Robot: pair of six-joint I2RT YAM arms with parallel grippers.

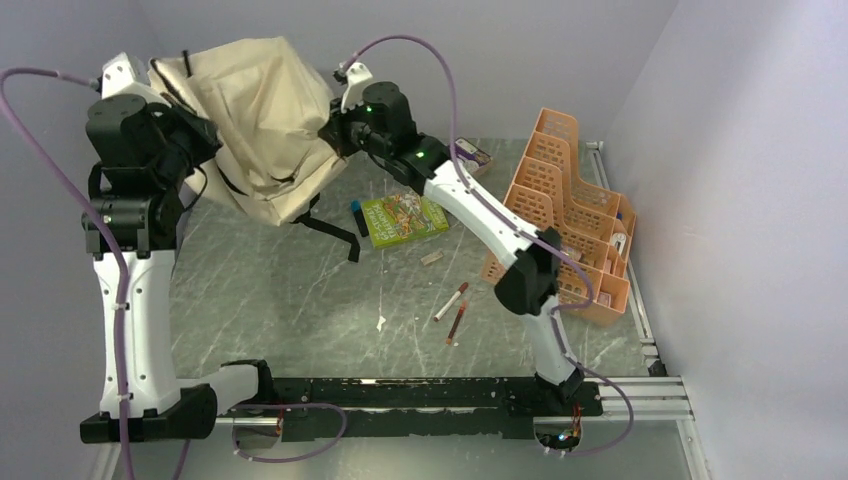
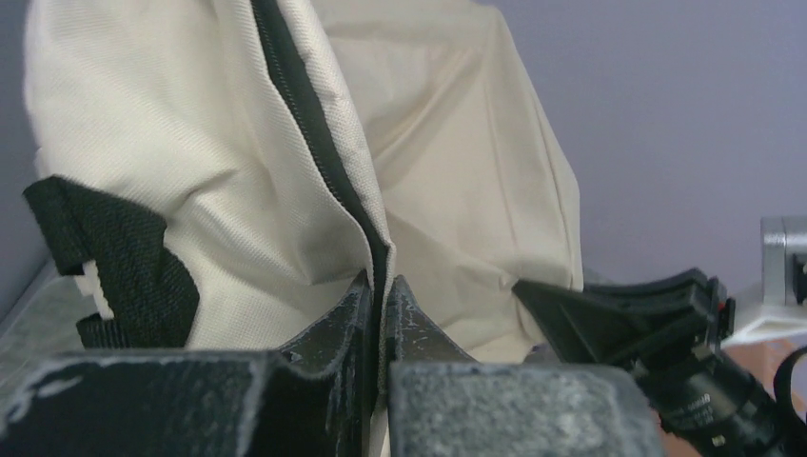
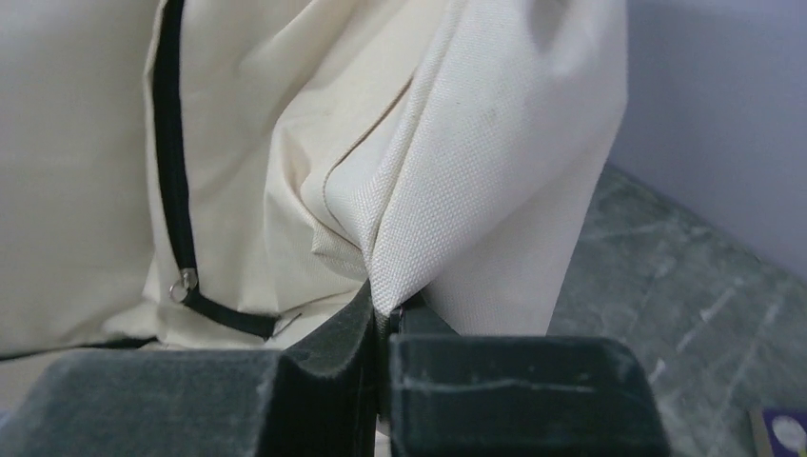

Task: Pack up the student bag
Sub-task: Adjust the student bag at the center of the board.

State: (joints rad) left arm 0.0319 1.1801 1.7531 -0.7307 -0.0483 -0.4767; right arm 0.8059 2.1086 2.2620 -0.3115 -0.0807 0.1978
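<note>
The beige student bag (image 1: 262, 125) hangs lifted above the table's back left, held between both arms. My left gripper (image 1: 200, 135) is shut on the bag's left side; in the left wrist view its jaws (image 2: 381, 290) pinch a fabric edge with a black zipper line (image 2: 305, 114). My right gripper (image 1: 335, 135) is shut on the bag's right side; the right wrist view shows a fold of the student bag (image 3: 457, 171) clamped between its jaws (image 3: 385, 309). Black straps (image 1: 330, 232) dangle beneath the bag. A black strap piece (image 2: 114, 257) shows at the left.
A green book (image 1: 403, 218) lies on the table under the right arm, a dark blue item (image 1: 357, 218) beside it. Two red pens (image 1: 453, 308) and a small eraser (image 1: 432, 258) lie mid-table. An orange perforated organizer (image 1: 570, 210) stands at the right by the wall.
</note>
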